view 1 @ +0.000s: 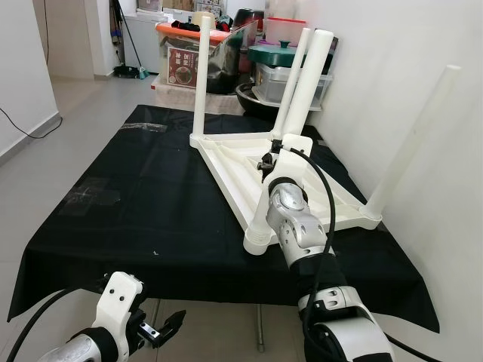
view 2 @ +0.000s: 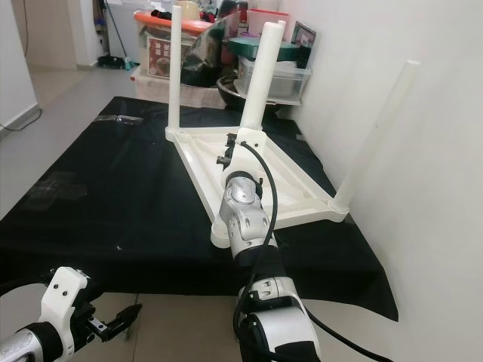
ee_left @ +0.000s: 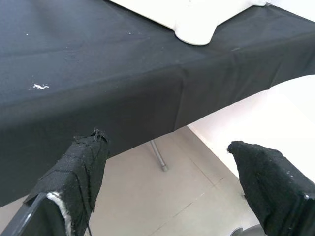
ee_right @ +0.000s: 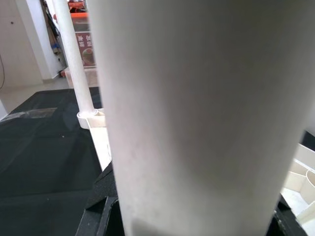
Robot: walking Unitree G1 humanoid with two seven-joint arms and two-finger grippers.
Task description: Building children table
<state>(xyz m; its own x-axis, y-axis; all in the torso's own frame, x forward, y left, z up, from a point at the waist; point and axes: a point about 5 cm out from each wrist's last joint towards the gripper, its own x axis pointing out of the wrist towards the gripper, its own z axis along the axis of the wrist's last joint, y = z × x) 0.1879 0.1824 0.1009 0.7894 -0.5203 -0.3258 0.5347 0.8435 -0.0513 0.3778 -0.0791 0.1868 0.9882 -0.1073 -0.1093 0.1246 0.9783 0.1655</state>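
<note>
Upturned white children table (view 1: 302,177) on black-clothed bench (view 1: 136,204), right claw (view 1: 281,148) clamped round loose leg (view 1: 306,83) at 1 o'clock, left claw (view 1: 162,329) agape, empty, 7 o'clock.

Illumination is bright, even, diffuse daylight; the white wall (view 1: 423,68) on the right is close to overexposure. The black cloth (view 1: 143,196) on the tabletop shows a soft sheen toward its far left corner and casts shadow onto the floor (ee_left: 162,206) beneath its near edge. Head views are sharp, with mild wide-angle stretching at the edges. In the right wrist view, the white leg (ee_right: 197,113) is very close and slightly soft. In the left wrist view, the left hand's fingertips (ee_left: 78,172) are sharp.
</note>
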